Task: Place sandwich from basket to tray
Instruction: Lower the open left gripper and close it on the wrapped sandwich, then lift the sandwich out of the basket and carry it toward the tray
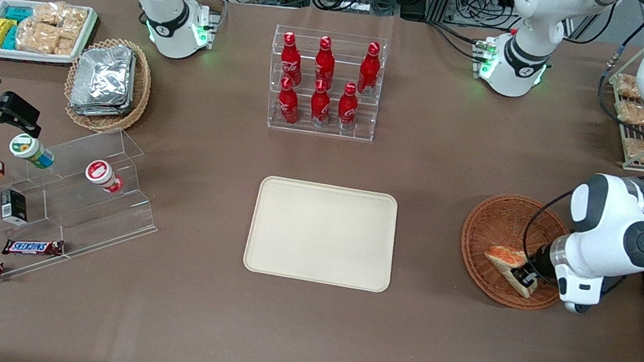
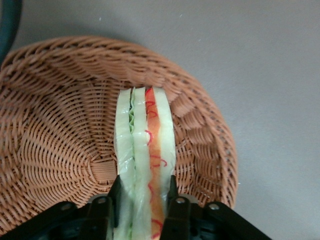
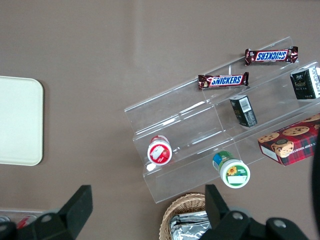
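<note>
Gripper (image 2: 145, 212) nearest my wrist camera, jaws clamped on sandwich (image 2: 145, 150), one finger (image 2: 116, 197) per bread face so filling edge stays free. Sandwich sits between jaws, over basket (image 2: 60, 130), not yet clear of rim, I judge. Tray (image 1: 322, 232) well apart toward parked arm, bare, waiting.

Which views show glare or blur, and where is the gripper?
Front view: even light, glare on the foil packets. Left wrist view: the gripper is shut on the sandwich in the basket; its fingers look slightly soft. Right wrist view: glare on the acrylic stand.
</note>
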You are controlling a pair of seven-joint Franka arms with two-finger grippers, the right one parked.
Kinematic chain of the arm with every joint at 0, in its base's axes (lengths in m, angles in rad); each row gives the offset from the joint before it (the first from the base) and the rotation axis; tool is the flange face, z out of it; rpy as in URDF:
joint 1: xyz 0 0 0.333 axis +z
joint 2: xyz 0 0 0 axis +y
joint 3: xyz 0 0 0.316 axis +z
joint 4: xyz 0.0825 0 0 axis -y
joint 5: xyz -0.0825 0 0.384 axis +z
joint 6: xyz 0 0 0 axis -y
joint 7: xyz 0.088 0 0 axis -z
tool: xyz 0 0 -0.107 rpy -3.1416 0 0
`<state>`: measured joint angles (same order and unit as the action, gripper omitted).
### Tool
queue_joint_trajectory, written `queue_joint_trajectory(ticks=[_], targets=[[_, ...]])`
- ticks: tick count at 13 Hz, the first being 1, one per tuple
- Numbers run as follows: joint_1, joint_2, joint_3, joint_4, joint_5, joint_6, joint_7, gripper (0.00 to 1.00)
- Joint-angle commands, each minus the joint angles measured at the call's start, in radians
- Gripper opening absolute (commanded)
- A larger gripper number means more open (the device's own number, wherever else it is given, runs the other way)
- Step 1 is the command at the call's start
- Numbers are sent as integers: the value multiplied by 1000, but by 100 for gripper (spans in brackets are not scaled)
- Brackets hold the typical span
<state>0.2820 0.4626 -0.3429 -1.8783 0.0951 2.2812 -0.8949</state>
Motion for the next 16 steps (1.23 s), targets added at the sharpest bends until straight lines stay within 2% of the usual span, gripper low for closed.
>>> queue_joint_trajectory(ticks=[1, 7, 11, 16], targets=[[-3, -59, -8, 17, 12, -57, 56, 0], [-136, -58, -13, 307, 14, -425, 209, 0], [-251, -32, -13, 353, 5, -441, 209, 0], [-400, 89, -13, 355, 0, -384, 200, 0]])
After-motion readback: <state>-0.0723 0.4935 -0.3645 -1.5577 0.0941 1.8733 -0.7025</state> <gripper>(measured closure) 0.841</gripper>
